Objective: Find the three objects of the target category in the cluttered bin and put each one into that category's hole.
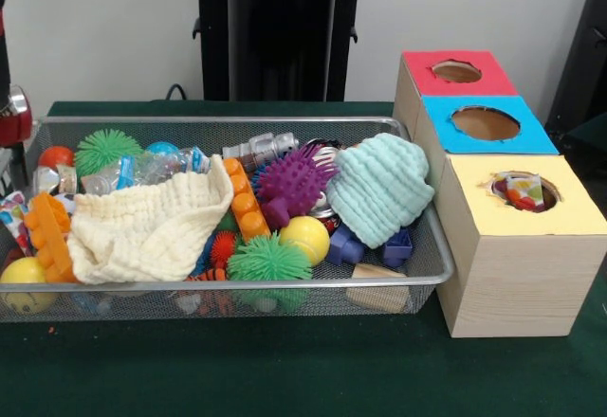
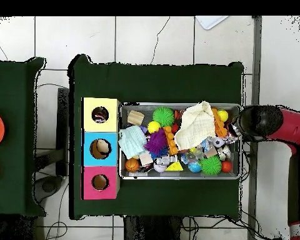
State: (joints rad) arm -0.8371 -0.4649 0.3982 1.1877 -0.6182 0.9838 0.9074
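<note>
Wire-mesh bin (image 1: 432,246) of mixed toys on a green table (image 1: 285,370), with a three-hole sorting box (image 1: 512,284) touching the bin's side. The task names no category, so the three target objects cannot be singled out among the clutter.

Two cloths hide much of the contents. A cream knitted cloth (image 1: 147,232) lies over the bin's middle and the end away from the box, covering part of an orange block strip (image 1: 245,204) and a clear plastic bottle (image 1: 142,169). A mint knitted cloth (image 1: 379,188) lies at the end nearest the box, over blue blocks (image 1: 346,246). Between the cloths show a purple spiky ball (image 1: 296,180), a yellow ball (image 1: 305,237) and a green spiky ball (image 1: 268,261); a wooden block (image 1: 379,289) is seen openly from above.

The box has a red hole (image 1: 457,71), a blue hole (image 1: 486,123) and a yellow hole (image 1: 520,190); something multicoloured sits in the yellow one.

The arm (image 2: 274,122) reaches the bin's end farthest from the box; the gripper shows in neither view, so its state cannot be told. Bare table lies open along the bin's long sides.
</note>
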